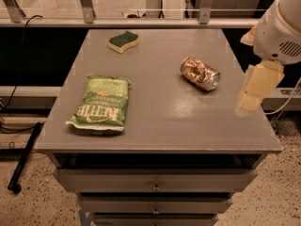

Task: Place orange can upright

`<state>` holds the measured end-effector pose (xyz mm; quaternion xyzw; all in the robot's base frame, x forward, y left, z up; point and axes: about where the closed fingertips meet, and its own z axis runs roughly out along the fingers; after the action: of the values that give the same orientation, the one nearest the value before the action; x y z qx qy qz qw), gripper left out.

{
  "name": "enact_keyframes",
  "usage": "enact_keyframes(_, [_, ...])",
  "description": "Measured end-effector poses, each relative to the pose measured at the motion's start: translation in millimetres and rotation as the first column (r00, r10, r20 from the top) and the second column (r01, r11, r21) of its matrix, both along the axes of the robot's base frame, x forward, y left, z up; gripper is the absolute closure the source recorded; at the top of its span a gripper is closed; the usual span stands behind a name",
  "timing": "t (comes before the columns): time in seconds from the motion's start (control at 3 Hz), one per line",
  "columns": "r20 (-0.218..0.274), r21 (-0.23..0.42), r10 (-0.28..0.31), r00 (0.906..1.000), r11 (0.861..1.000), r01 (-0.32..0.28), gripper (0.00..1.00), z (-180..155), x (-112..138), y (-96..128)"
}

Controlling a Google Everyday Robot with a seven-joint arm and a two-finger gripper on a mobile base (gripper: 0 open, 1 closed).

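Note:
The orange can (200, 73) lies on its side on the right half of the grey table top (160, 112), with its silver top facing the front right. It has an orange-gold mottled label. My gripper (256, 89) hangs at the table's right edge, to the right of the can and a little nearer the front, apart from it and holding nothing that I can see. The white arm housing (281, 29) sits above the gripper at the frame's right edge.
A green chip bag (101, 102) lies flat on the left half of the table. A yellow-green sponge (123, 40) sits at the back. A railing (150, 21) runs behind the table. Drawers (155, 185) are below the front edge. A black cable and stick (23, 159) lie on the floor at left.

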<state>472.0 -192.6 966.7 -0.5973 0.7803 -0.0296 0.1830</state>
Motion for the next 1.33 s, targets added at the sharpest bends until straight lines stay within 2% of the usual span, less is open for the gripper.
enact_keyframes(0.33, [0.009,0.010,-0.049,0.9987,0.999,0.049,0.00,-27,48,21])
enact_keyframes(0.67, [0.009,0.004,-0.149,0.9888,0.989,0.149,0.00,-56,95,28])
enact_keyframes(1.0, [0.002,-0.003,-0.248,0.9687,0.969,0.248,0.00,-78,140,26])
enact_keyframes(1.33, [-0.034,-0.001,-0.326,0.9448,0.945,0.326,0.00,-96,170,22])
